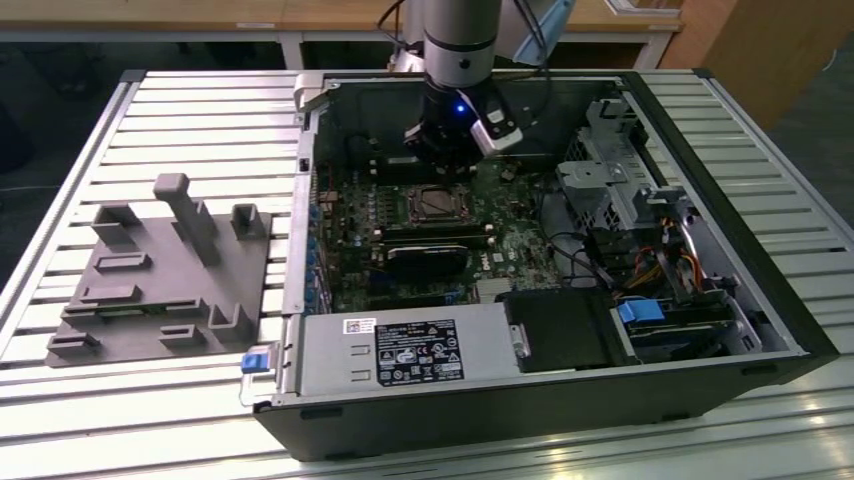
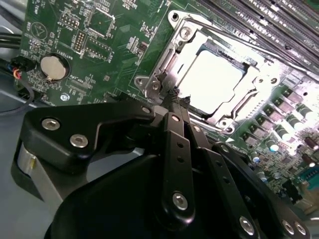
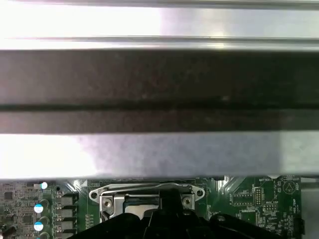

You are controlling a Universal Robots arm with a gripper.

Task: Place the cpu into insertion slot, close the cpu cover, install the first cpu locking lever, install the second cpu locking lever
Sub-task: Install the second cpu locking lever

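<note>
Inside the open computer case (image 1: pixel 781 300), toward its far side in the exterior view, my gripper (image 2: pixel 174 101) hangs over the green motherboard (image 1: pixel 514 225); in the second wrist view my fingers (image 2: pixel 172 130) are drawn together into a narrow point, and the tip sits at the near edge of the socket's metal frame; it may be pinching a thin lever wire there, but I cannot tell for sure. The cpu (image 2: pixel 215 82) lies flat in the insertion slot (image 2: pixel 169 62), its face a pale, glaring silver square; the cpu cover (image 2: pixel 254 82) is down over it, a thin silver frame whose window lets the chip show, with screws at its corners. In the first wrist view the same frame (image 3: pixel 144 191) peeks out just beyond my dark fingers, and a broad metal wall of the case (image 3: pixel 159 139) rises behind it, blocking anything farther.

Around the socket: a round coin battery (image 2: pixel 53 67) on the board, rows of small capacitors (image 2: pixel 289 124), and long memory slots (image 2: pixel 259 20). In the exterior view a black heatsink block (image 1: pixel 427 262) lies just nearer than the socket; the grey power supply box (image 1: pixel 400 355) fills the near edge; a drive cage (image 1: pixel 614 185) stands on the exterior view's right; a grey fixture tray (image 1: pixel 160 275) rests on the slatted table (image 1: pixel 107 400) to the left, well apart.
</note>
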